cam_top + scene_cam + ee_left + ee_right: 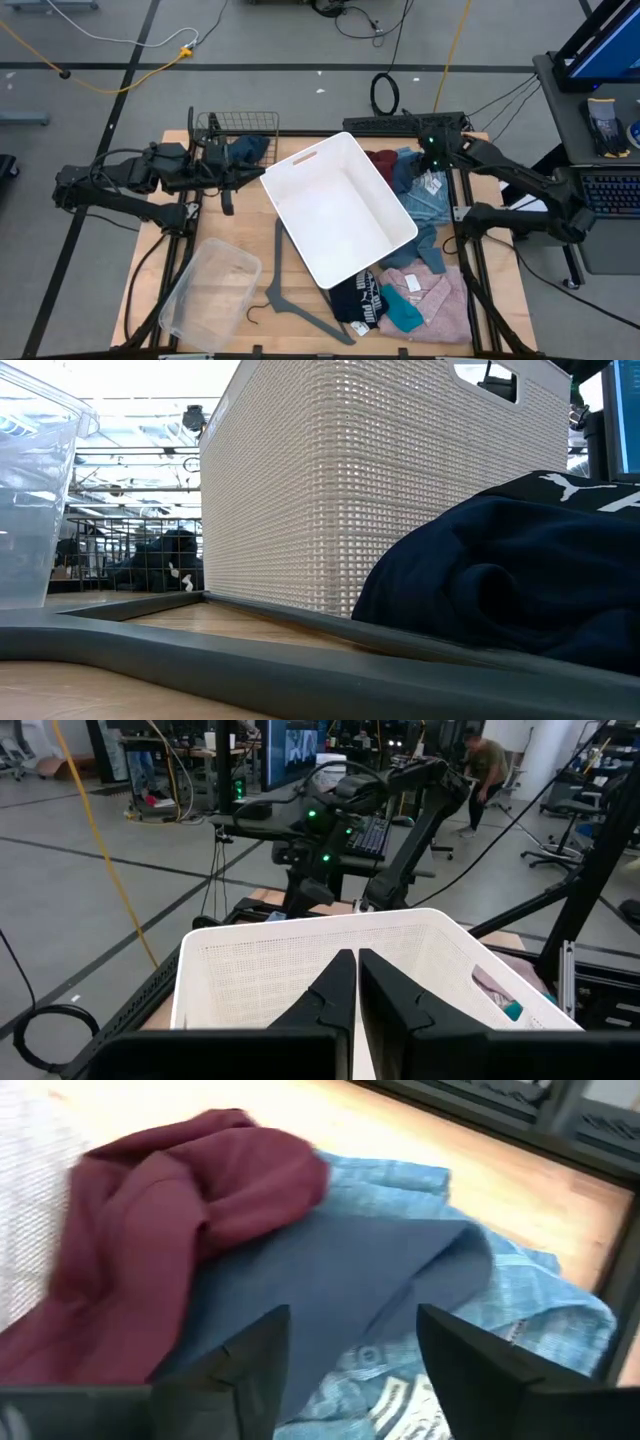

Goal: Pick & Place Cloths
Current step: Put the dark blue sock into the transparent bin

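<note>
Tabletop is carrying a white basket lying at its centre. Cloths are lying beside the basket: maroon cloth, blue cloth and light-blue shirt directly under the right gripper, whose fingers are standing apart, holding nothing, its arm reaching in from the right edge. Left gripper is pointing at the basket, fingers pressed together and empty.

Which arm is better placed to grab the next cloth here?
The right. Its gripper is open and hangs directly over the maroon cloth and light-blue shirt beside the white basket. The left gripper is shut, across the basket from that pile.
</note>
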